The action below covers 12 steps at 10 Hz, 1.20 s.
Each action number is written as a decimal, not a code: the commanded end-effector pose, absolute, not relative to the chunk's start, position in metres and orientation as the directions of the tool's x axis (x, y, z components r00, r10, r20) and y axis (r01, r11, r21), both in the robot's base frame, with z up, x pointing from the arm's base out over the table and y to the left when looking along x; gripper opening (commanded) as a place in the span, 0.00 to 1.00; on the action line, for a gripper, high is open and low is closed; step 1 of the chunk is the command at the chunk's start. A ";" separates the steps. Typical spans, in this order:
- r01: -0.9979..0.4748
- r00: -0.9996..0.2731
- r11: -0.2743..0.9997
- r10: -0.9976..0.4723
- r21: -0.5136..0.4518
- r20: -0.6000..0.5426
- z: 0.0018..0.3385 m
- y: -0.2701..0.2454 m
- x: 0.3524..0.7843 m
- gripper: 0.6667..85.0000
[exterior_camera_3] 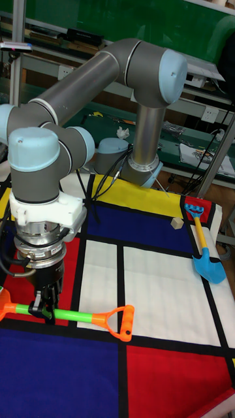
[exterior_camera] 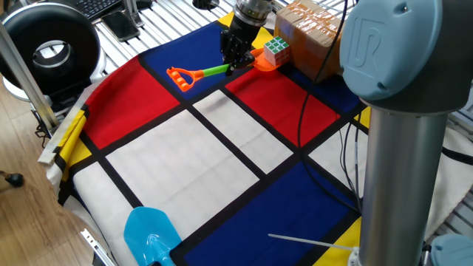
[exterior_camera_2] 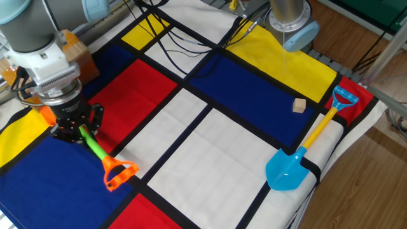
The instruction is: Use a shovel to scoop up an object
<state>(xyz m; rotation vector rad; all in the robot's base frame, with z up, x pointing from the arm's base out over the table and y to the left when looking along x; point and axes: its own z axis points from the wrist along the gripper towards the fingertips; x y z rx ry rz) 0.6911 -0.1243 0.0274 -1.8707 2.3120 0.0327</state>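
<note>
The hand (exterior_camera_3: pixel 47 307) pinched the lime-green shaft of the orange shovel (exterior_camera: pixel 198 73), which was held above the checked cloth (exterior_camera: pixel 185 155) of the counter. Its blade sat under the Rubik's cube (exterior_camera: pixel 277 49), just beside the cardboard box (exterior_camera: pixel 314 33). A light-blue shovel (exterior_camera_2: pixel 304 151) lay well apart.
</note>
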 end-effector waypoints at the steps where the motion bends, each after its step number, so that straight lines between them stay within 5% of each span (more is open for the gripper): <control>1: -0.961 -0.237 0.250 -0.964 -0.115 -0.120 0.029 -0.135 0.698 0.00; 12: -0.951 -0.288 0.295 -0.953 -0.087 -0.091 0.027 -0.141 0.689 0.00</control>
